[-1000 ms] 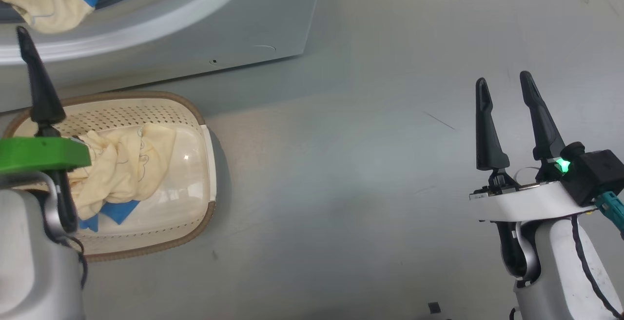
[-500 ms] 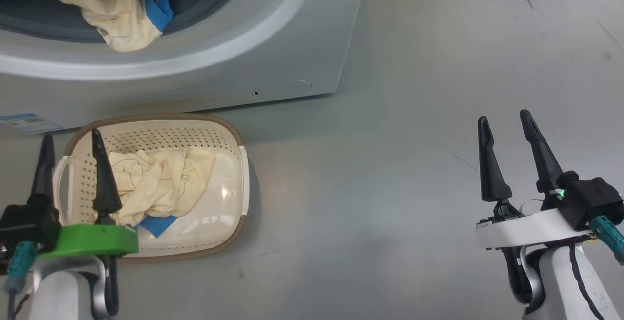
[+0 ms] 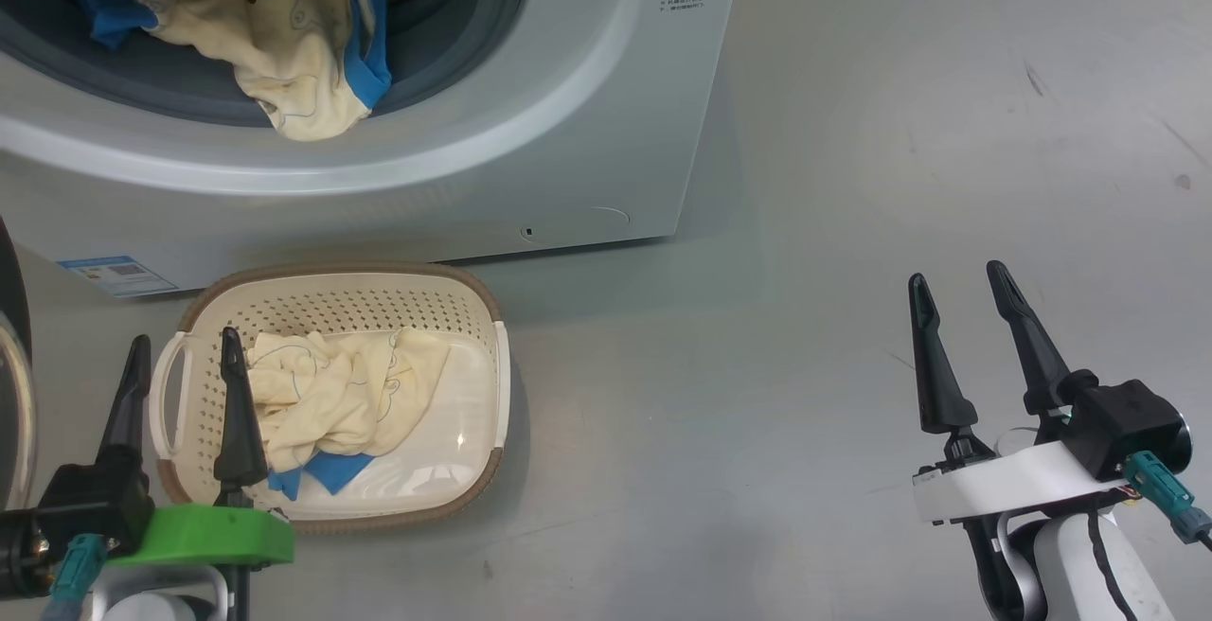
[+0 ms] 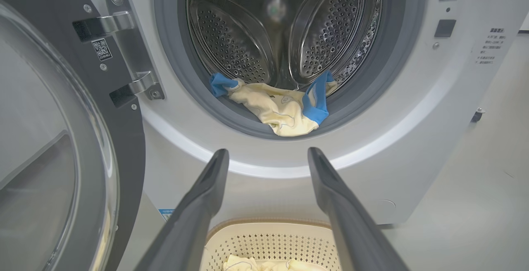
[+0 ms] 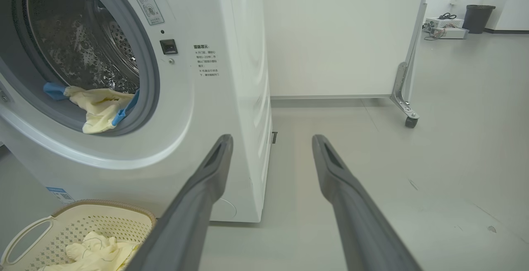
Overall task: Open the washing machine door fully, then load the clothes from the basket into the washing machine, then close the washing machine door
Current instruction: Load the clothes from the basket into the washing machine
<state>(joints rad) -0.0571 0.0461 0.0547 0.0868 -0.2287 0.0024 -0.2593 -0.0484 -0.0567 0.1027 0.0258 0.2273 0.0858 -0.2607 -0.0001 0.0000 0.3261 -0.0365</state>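
in basket point(image 3: 379, 273), clothes point(image 3: 331, 394) heaped; garment point(image 3: 294, 62) drapes over washing machine point(image 3: 587, 129) seal point(image 4: 165, 48); left gripper point(image 3: 185, 337), right gripper point(image 3: 956, 273) spread, empty.

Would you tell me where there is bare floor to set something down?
The floor is bare between the basket and the right gripper, and right of the washing machine. It is crowded at the left: the basket close before the machine, the open door beside it, the left gripper by it.
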